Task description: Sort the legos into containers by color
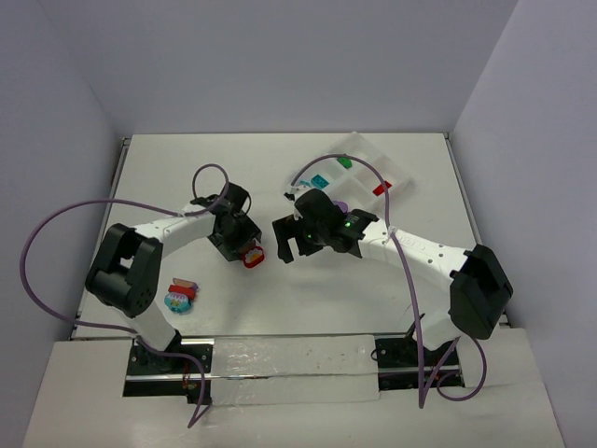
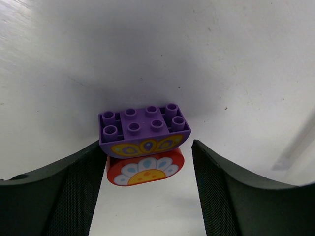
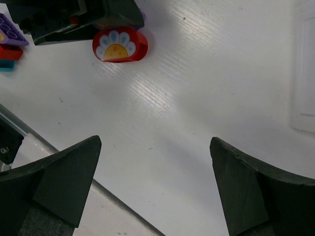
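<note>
White tabletop, grey walls all round, and I am starting from the top view. My left gripper (image 1: pixel 247 250) is hanging over a red brick (image 1: pixel 253 259) at mid-table, and my right gripper (image 1: pixel 284 239) is hovering just beside it. One clear tray (image 1: pixel 401 175) is sitting far right, holding four single legos that I can count: two teal legos (image 1: pixel 320 180), one green lego (image 1: pixel 345 161), one red lego (image 1: pixel 381 189), each color in a separate compartment. A purple piece (image 1: pixel 341 205) is peeking out by my right arm; which compartment, I cannot tell. One clump (image 1: pixel 179 295) is lying near my left elbow.

Left wrist now: two legos are showing, one purple brick (image 2: pixel 145 125) sitting studs-up on the red brick (image 2: pixel 145 170). My left fingers (image 2: pixel 64 191) are bracketing the pair closely; whether they are squeezing, I cannot tell.

Right wrist: my right fingers (image 3: pixel 54 187) are standing wide, bare table between them. Ahead, the red brick (image 3: pixel 119 45) is lying under the left gripper (image 3: pixel 74 19). At the left edge the clump (image 3: pixel 9 44) is showing three layers: purple, red, teal.
</note>
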`<state>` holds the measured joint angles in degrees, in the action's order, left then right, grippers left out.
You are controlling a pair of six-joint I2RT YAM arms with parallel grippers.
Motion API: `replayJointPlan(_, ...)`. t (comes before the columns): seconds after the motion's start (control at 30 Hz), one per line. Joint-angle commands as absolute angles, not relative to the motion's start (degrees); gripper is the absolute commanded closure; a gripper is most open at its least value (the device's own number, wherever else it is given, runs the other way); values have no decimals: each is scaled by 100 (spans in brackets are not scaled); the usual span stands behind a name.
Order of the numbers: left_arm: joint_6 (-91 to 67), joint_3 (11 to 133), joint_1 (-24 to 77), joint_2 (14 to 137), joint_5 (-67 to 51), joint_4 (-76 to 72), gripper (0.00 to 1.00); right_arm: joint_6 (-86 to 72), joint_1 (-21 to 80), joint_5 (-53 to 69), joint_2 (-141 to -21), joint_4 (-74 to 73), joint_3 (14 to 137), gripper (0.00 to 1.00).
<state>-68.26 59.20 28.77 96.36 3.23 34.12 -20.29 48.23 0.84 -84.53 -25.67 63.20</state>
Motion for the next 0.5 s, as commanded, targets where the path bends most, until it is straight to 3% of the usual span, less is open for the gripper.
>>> replayJointPlan(0.0,-6725,5985,3037,9674,410,3208,25,-2001,4792,10,-8143,-2459,6243,1)
replayJointPlan(0.27,-6407,6241,3121,9872,635,3507,25,-2057,4799,18,-8156,-2356,6205,1)
replayJointPlan(0.47,-6374,6303,3242,9967,1070,3614,34,-2073,4798,10,-8104,-2312,6102,1)
